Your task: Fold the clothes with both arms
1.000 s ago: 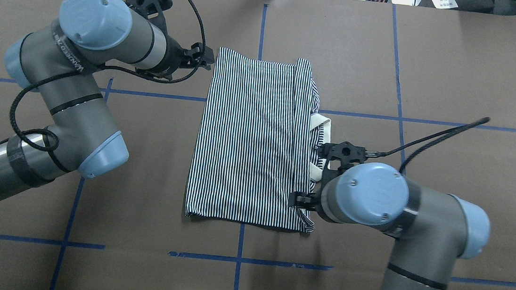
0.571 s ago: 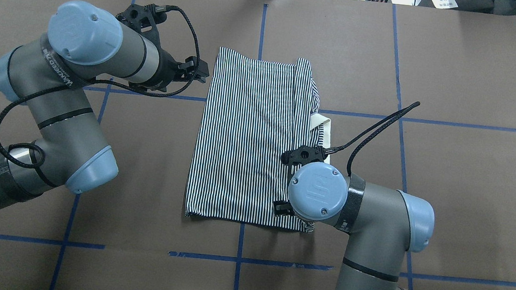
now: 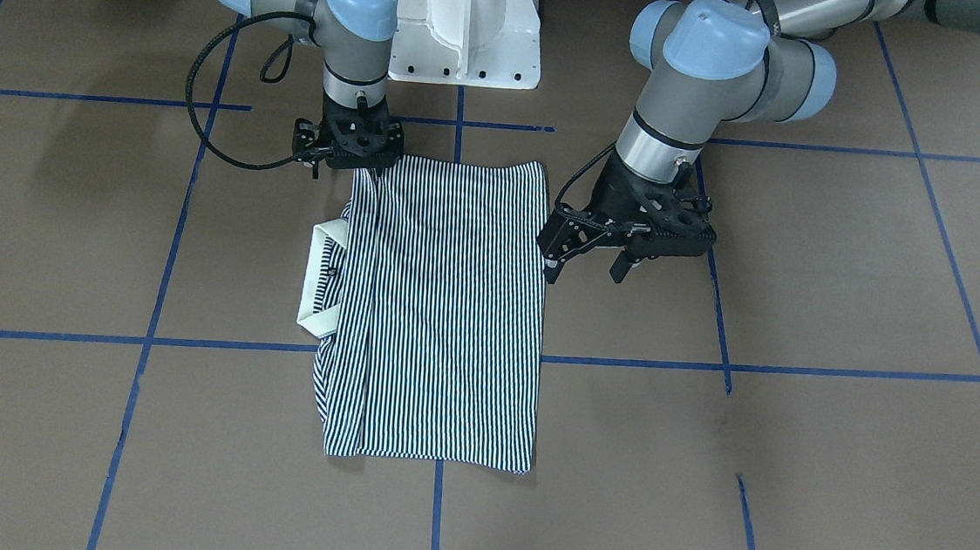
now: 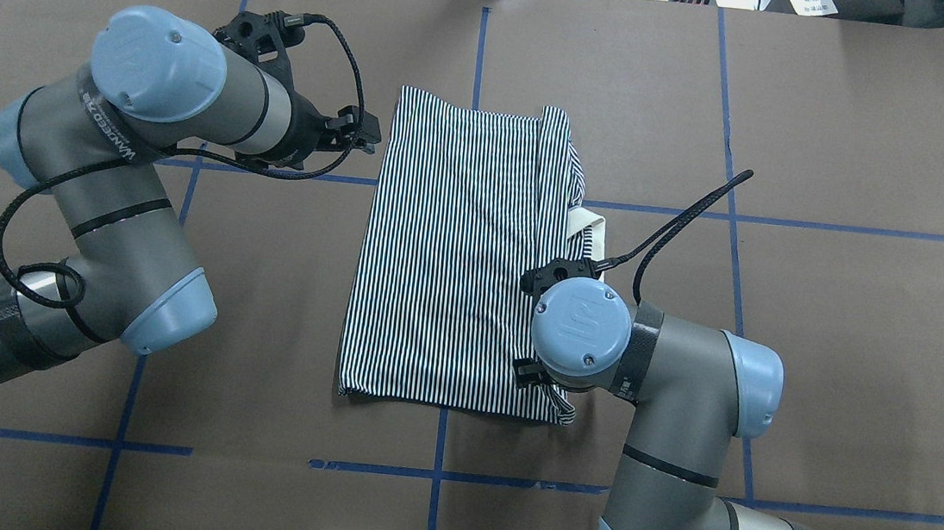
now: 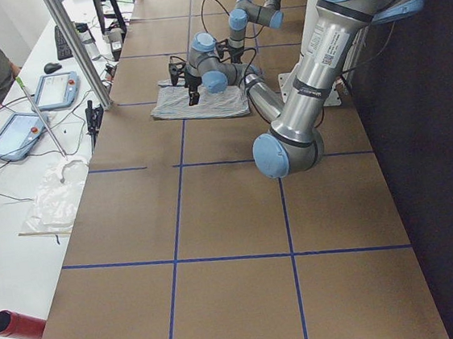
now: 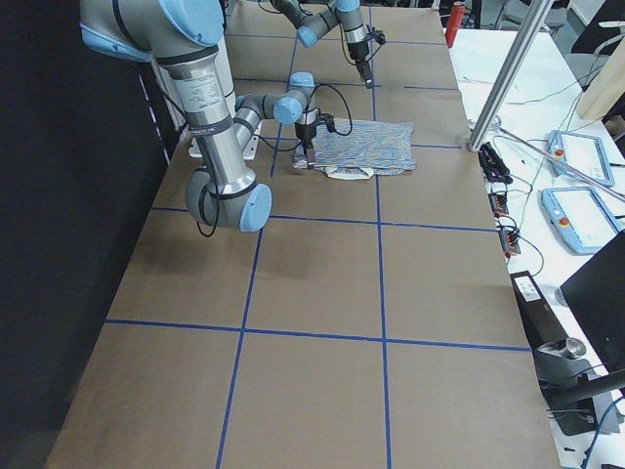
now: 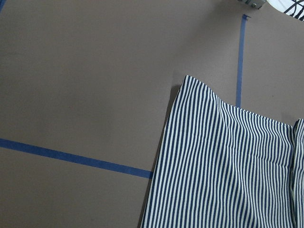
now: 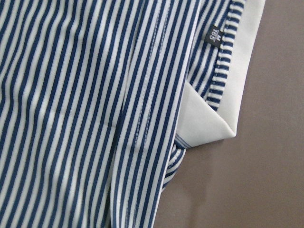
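1. left claw (image 3: 585,269): its two fingers are spread apart with nothing between them. it hangs tilted just beside the long edge of the polo shirt (image 3: 444,306) on the robot's left. i cannot tell whether a fingertip brushes the cloth.
2. right claw (image 3: 358,168): it points straight down onto the shirt's corner nearest the robot, on the collar side. the wrist hides the fingertips from above but it is spread, not pinching.
3. polo shirt: it lies flat at the middle of the table (image 3: 792,439), folded to a narrow rectangle with the stripes running along its length. a folded-over strip runs down the side on the robot's right.
4. collar (image 3: 314,283): cream, it sticks out past the shirt's edge on the robot's right and rests on the table. the right wrist view shows a small dark label (image 8: 213,34) inside the neck.
5. left arm (image 3: 707,73) and right arm (image 3: 353,19): they reach in from either side of the white pedestal base (image 3: 467,37).
6. tape lines (image 3: 754,364): blue, they mark a grid on the brown table, and one passes under the shirt.
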Tool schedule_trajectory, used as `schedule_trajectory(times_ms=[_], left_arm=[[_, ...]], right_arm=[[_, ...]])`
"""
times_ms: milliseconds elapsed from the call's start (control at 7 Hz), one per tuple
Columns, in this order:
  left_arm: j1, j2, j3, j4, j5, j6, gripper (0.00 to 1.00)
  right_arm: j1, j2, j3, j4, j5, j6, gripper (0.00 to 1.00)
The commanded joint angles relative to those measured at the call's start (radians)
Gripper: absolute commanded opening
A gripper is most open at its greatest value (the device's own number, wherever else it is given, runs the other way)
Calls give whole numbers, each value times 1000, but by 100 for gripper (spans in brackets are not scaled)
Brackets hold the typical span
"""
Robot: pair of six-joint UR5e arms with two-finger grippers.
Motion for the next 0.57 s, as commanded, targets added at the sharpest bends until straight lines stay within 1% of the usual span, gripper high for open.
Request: schedule_trajectory(times_ms=[0, 429], left_arm=[[5, 11, -1, -4, -1, 0, 100], [5, 11, -8, -4, -1, 0, 100]], right_arm=[[1, 12, -26, 1, 18, -6, 100], [3, 13, -50, 2, 19, -28, 100]])
